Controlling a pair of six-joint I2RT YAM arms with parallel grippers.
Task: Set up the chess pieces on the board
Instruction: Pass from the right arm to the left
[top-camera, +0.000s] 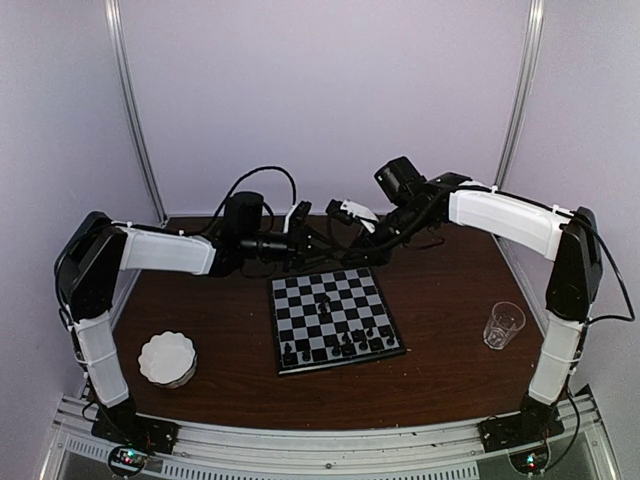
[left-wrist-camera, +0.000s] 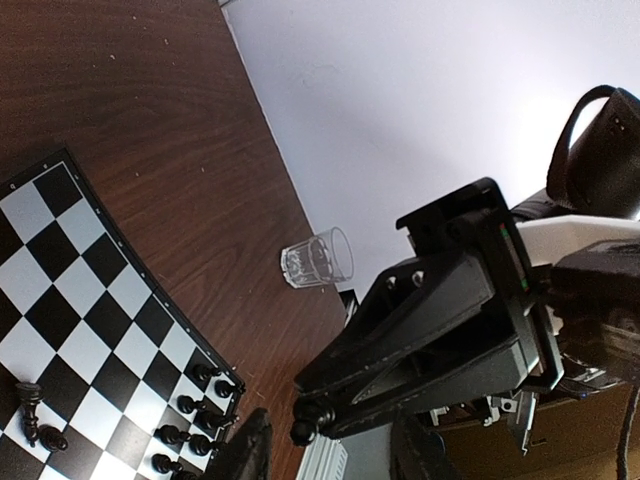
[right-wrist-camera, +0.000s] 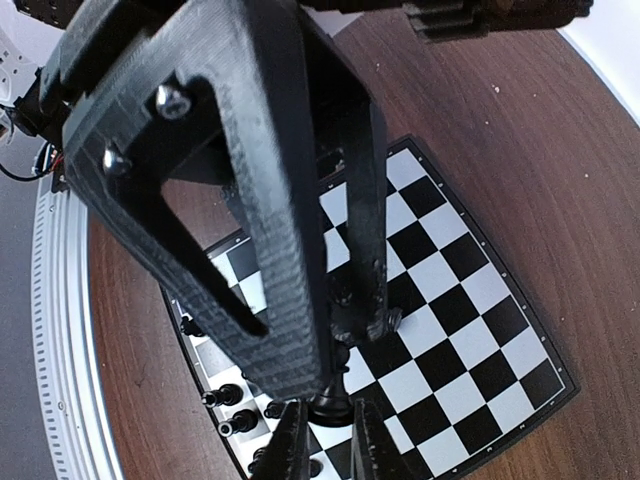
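Note:
The board (top-camera: 335, 318) lies mid-table, with several black chess pieces (top-camera: 340, 346) along its near edge and one (top-camera: 322, 300) near its middle. Both grippers meet above the board's far edge. My right gripper (right-wrist-camera: 330, 440) is shut on a black chess piece (right-wrist-camera: 335, 390) and holds it in the air above the board (right-wrist-camera: 470, 290). My left gripper (left-wrist-camera: 330, 455) is open, its fingers (left-wrist-camera: 245, 450) standing on either side of the right gripper's tips and the held piece (left-wrist-camera: 303, 428). My right gripper's fingers (right-wrist-camera: 280, 300) straddle the piece's top in the right wrist view.
A clear glass (top-camera: 503, 323) stands on the table at the right; it also shows in the left wrist view (left-wrist-camera: 317, 258). A round white scalloped dish (top-camera: 167, 358) sits at the near left. Cables hang behind the board's far edge.

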